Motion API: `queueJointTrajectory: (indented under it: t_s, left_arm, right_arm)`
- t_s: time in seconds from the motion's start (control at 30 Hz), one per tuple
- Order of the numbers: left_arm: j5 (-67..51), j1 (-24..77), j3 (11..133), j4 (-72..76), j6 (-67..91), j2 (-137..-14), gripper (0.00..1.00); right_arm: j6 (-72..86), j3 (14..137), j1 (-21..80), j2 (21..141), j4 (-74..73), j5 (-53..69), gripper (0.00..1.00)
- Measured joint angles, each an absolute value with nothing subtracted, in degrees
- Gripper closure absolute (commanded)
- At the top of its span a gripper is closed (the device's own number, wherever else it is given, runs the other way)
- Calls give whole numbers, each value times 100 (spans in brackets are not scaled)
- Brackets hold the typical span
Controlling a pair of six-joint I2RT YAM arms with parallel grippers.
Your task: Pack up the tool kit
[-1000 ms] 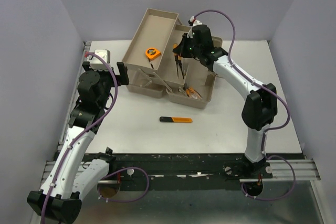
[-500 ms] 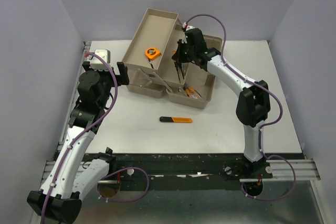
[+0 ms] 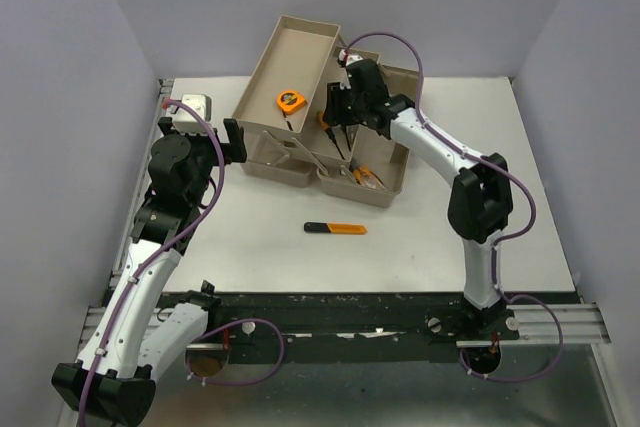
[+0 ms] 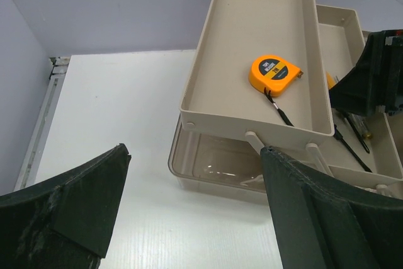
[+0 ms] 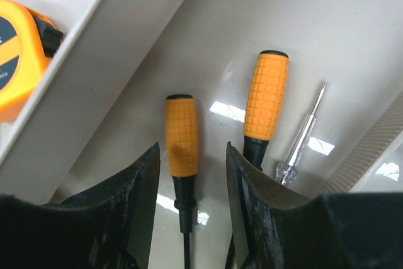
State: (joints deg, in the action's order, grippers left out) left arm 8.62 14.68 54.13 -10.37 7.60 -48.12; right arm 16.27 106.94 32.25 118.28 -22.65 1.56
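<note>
Toolbox (image 3: 300, 52), trays unfolded: right gripper (image 5: 190, 174) spread astride a screwdriver (image 5: 181, 137); left gripper (image 4: 194, 152) spread wide, holding nothing.

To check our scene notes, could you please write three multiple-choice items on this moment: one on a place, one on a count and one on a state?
1. The tape measure lies:
A. in the raised tray
B. on the table
C. on an arm

2. Orange-handled screwdrivers in the right wrist view:
A. one
B. two
C. four

3. The left claw is:
A. open and empty
B. shut on a tool
C. shut on the tray

Key:
1 A, it sits on the tray's floor.
2 B, two orange grips lie side by side.
3 A, it gapes wide with nothing gripped.
</note>
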Motion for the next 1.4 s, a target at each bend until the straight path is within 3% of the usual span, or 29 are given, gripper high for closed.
queueJointTrajectory:
  t_s: [0.13, 0.3, 0.47, 0.6, 0.83, 1.4]
  left_arm:
    - [849, 1468, 5395, -1037, 760, -4812, 1]
    - [825, 1468, 5389, -1037, 760, -4812, 1]
    - [788, 1468, 5389, -1037, 760, -4812, 1]
    - [777, 1468, 5387, -1037, 768, -4812, 1]
    - [685, 1468, 5387, -1037, 812, -4812, 1]
    - [681, 1468, 5387, -1037, 816, -4812, 1]
  right_arm:
    - [1479, 10250, 3238, 11522, -2018, 200, 46]
    - [965, 8903, 3465, 10228, -1199, 436, 43]
    - [357, 7424, 4274, 8547, -143, 893, 42]
    - [-12, 6652, 4993, 8027, 211, 1125, 42]
    - [-648, 6438, 5747, 8906, -484, 814, 42]
    - [-1417, 6628, 6029, 10536, -1568, -246, 38]
